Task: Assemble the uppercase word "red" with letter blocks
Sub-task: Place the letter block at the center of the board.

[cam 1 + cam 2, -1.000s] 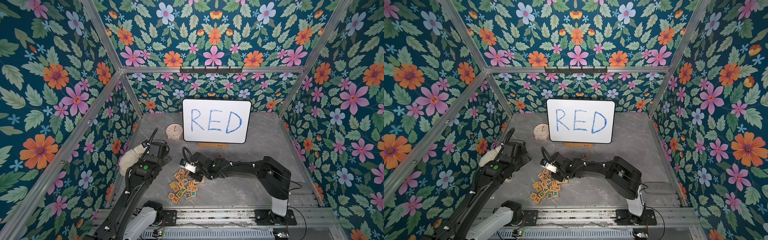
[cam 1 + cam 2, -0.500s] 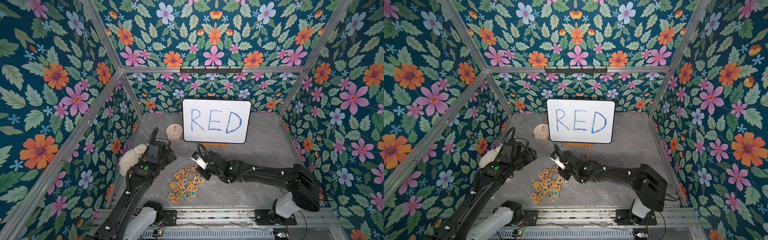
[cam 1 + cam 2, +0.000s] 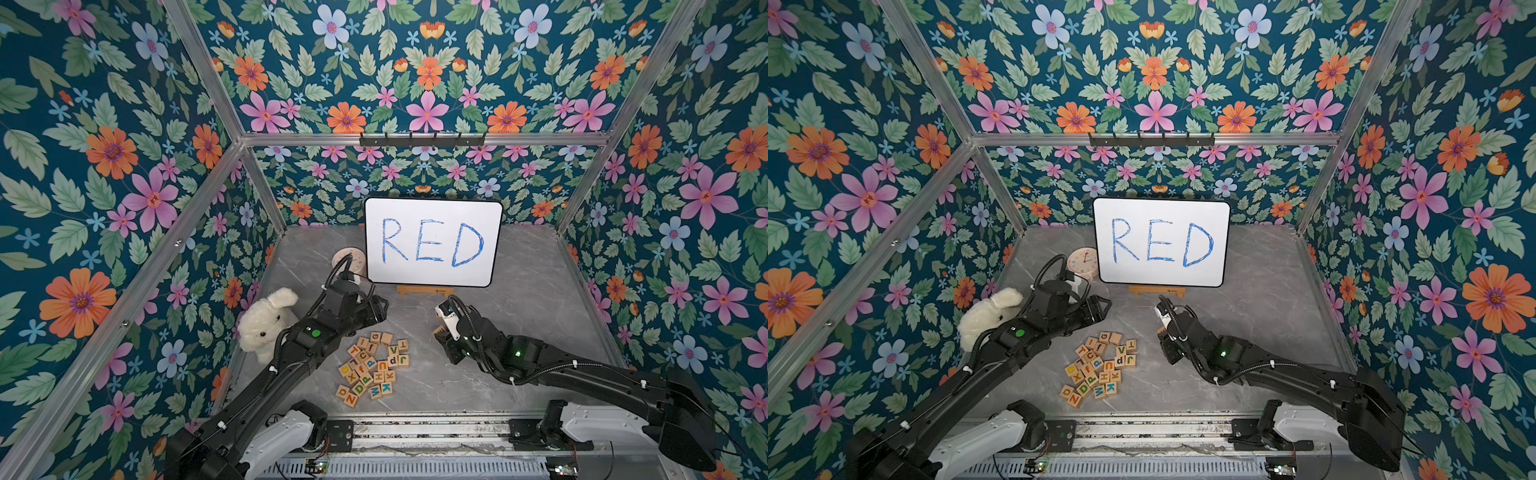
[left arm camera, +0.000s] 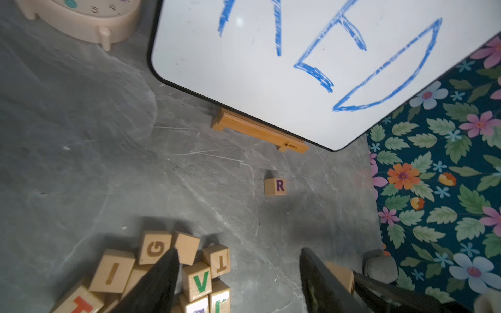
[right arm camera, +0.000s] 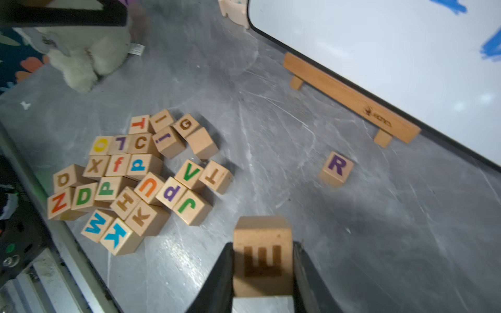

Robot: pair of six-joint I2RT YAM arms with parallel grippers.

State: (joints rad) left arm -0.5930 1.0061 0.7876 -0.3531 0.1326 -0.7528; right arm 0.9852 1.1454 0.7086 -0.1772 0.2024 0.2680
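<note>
My right gripper [image 5: 263, 246] is shut on a pale wooden letter block printed with an E [image 5: 263, 260] and holds it above the grey table, to the right of the pile. The R block [image 5: 336, 169] [image 4: 275, 186] stands alone in front of the board's wooden stand, purple letter up. The other letter blocks [image 3: 374, 365] [image 3: 1100, 365] lie in a loose pile at the front middle, a green D [image 5: 84, 196] among them. My left gripper [image 4: 238, 253] hangs open and empty over the pile's far edge. In both top views the arms hide the R block.
A white board with blue handwritten RED [image 3: 432, 243] leans on a wooden stand [image 3: 424, 290] at the back. A round beige clock [image 3: 347, 259] sits to its left. A white plush toy [image 3: 268, 322] lies by the left wall. Floral walls enclose the table.
My right gripper has lifted off the pile and swung to the right with the E block in it. The left gripper has moved out past the pile's far edge.
</note>
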